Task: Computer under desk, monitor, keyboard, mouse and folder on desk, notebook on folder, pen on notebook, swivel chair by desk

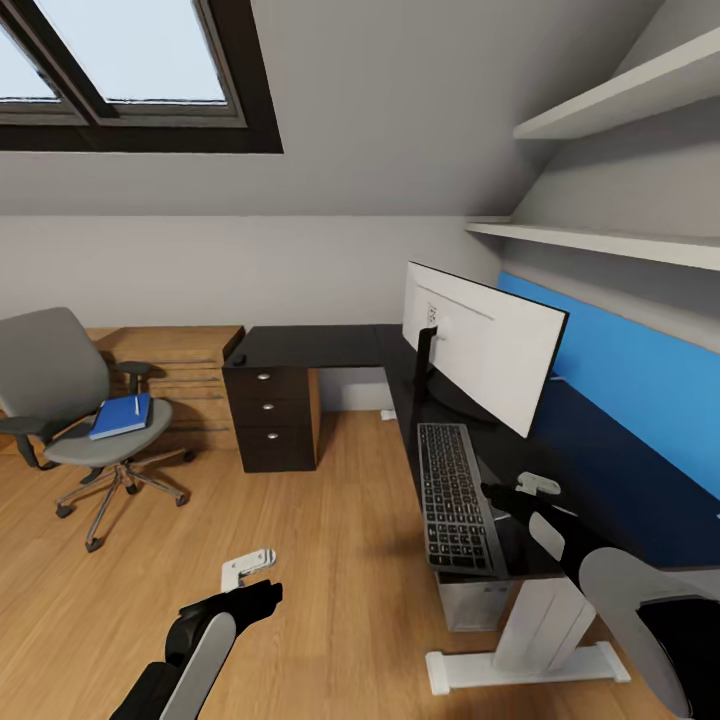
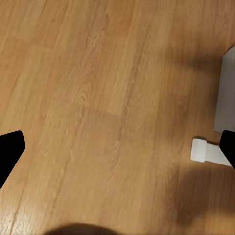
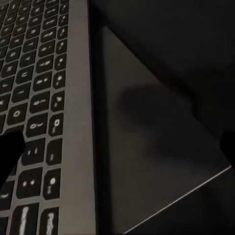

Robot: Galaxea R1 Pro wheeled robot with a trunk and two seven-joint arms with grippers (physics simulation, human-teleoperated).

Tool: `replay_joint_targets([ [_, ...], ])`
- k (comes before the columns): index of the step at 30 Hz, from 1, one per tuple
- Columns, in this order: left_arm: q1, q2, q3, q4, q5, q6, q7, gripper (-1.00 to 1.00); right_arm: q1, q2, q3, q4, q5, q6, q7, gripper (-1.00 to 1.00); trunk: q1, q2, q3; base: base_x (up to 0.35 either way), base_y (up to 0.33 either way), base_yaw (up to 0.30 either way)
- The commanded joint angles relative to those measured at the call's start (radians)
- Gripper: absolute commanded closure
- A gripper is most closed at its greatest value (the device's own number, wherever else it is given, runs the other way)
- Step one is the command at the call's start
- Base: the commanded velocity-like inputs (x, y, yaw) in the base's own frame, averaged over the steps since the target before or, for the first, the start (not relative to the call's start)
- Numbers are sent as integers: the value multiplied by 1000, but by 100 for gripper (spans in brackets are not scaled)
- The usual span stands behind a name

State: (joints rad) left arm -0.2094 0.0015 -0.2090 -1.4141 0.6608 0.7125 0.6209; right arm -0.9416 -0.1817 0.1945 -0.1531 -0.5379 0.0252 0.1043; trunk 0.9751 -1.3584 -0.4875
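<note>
The monitor [image 1: 487,345] stands on the black desk [image 1: 320,345], and the keyboard [image 1: 455,497] lies in front of it. My right gripper [image 1: 503,497] hovers open just right of the keyboard [image 3: 39,107], over the dark-grey notebook [image 3: 156,156] lying flat beside it. The blue folder [image 1: 120,416] rests on the swivel chair [image 1: 60,400] at the left, with the white pen [image 1: 137,404] on top. A small black lump, probably the mouse [image 1: 238,357], sits at the desk's far-left corner. The computer [image 1: 474,603] stands under the desk. My left gripper [image 1: 262,580] hangs open over the wood floor [image 2: 107,98].
A dark three-drawer unit [image 1: 272,415] closes the desk's left end, with a light wooden dresser [image 1: 185,375] behind the chair. The white desk foot [image 1: 525,665] lies by my right arm and appears as the white desk foot [image 2: 208,152] near my left gripper. Shelves [image 1: 610,240] run above the desk.
</note>
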Motion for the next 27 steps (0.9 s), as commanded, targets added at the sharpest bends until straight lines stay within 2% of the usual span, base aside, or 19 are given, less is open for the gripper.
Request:
replay_joint_targets([
  [1, -1, 0, -1, -1, 9, 1, 10, -100, -1, -1, 8, -1, -10, 3, 2, -100, 0, -1, -1, 73, 0, 0],
  [10, -1, 1, -1, -1, 8, 1, 10, -100, -1, -1, 8, 0, -11, 3, -2, -100, 0, -1, -1, 195, 0, 0],
  [18, -1, 2, -1, -1, 8, 1, 10, -100, -1, -1, 9, 0, -11, 5, -7, -100, 0, -1, -1, 99, 0, 0],
  [27, -1, 2, 0, 0, 9, 1, 10, -100, -1, 3, 12, -2, -9, 6, -49, -100, 0, -1, -1, 165, 0, 0],
])
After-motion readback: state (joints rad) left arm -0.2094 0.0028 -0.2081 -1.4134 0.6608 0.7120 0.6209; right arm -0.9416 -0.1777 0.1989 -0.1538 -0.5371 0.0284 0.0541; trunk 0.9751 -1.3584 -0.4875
